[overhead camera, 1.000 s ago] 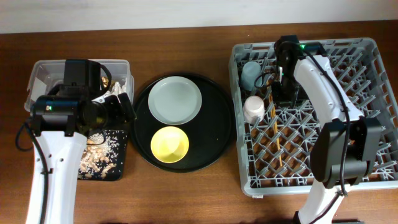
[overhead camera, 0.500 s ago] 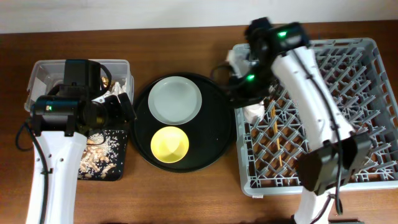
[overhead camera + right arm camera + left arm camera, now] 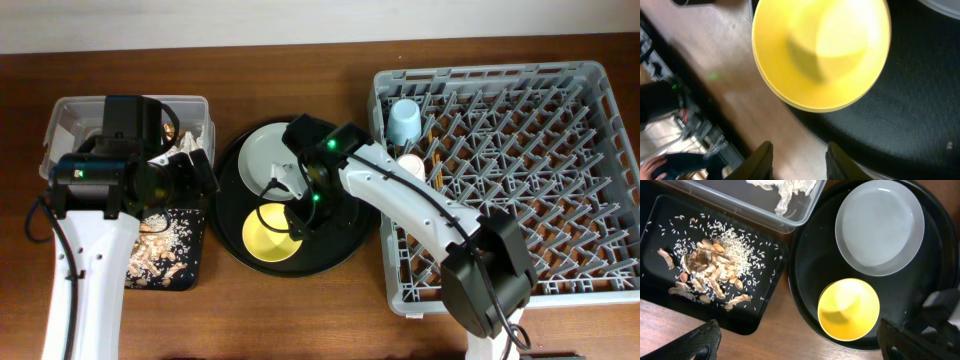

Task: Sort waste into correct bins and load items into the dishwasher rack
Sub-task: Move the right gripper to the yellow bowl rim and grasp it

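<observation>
We have the right gripper low over the yellow bowl. Its fingers are a little apart with nothing between them, and they sit at the bowl's right rim. In the right wrist view the bowl fills the upper frame and the two fingers frame bare wood just past it, so we judge this to be an approach, with no grip made yet.

The bowl sits upright on the near part of the round black tray. The pale grey plate lies just beyond it on the far part. Both are open to a rim pinch from above, which is probably why we come at the edge and not the centre.

The dishwasher rack stands to the right. At its far-left corner it holds the light-blue cup, with the white cup just nearer, half hidden by our right arm. That leaves open pegs to the right for the bowl and plate.

Our left gripper hangs spread wide and empty above the bins at the left. White tissue lies in the clear tub. Food scraps and rice lie in the shallow black tray on its near side. The waste looks sorted, so we judge that the left arm is parked clear of the right arm's reach.
</observation>
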